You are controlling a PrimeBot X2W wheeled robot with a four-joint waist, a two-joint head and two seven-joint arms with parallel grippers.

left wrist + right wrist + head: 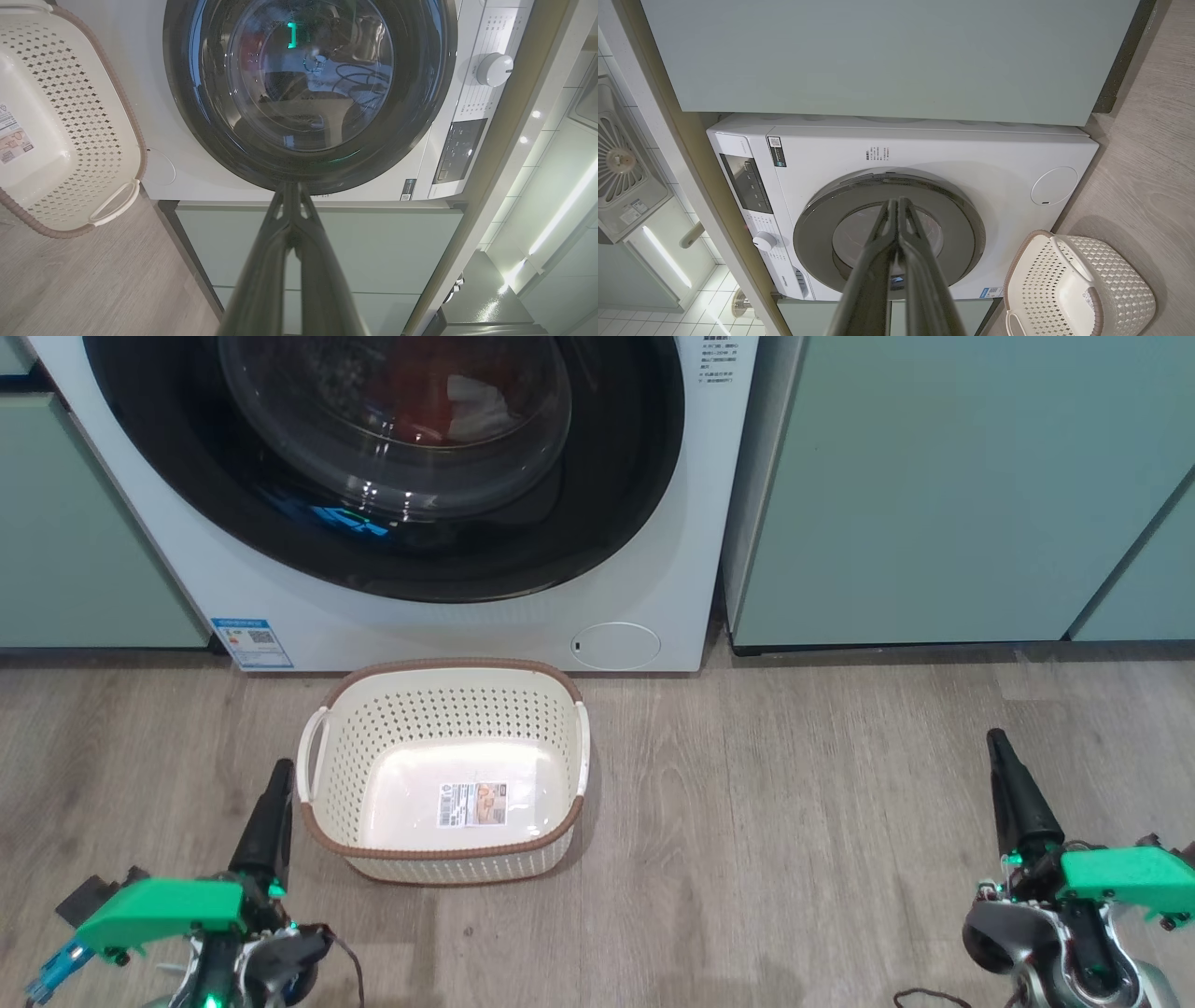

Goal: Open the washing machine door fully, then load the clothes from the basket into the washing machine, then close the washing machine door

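Note:
The washing machine (653, 588) stands straight ahead with its door (607, 504) closed flat against the front. Behind the door's glass I see the red clothes (420, 387) with a white patch, inside the drum. The cream basket (448, 709) sits on the floor just before the machine, holding nothing but its label sticker. My left gripper (280, 773) is shut on nothing, just left of the basket. My right gripper (997, 739) is shut too, far off to the basket's right. The left wrist view has the left gripper (290, 186) pointing at the door (420, 93). The right gripper (899, 201) also points at the door (817, 233).
Pale green cabinets (934, 476) flank the machine on the right and on the left (56, 523). Wood floor (794, 821) stretches between the basket and my right gripper. A round white flap (616, 646) and a blue sticker (252, 642) sit low on the machine.

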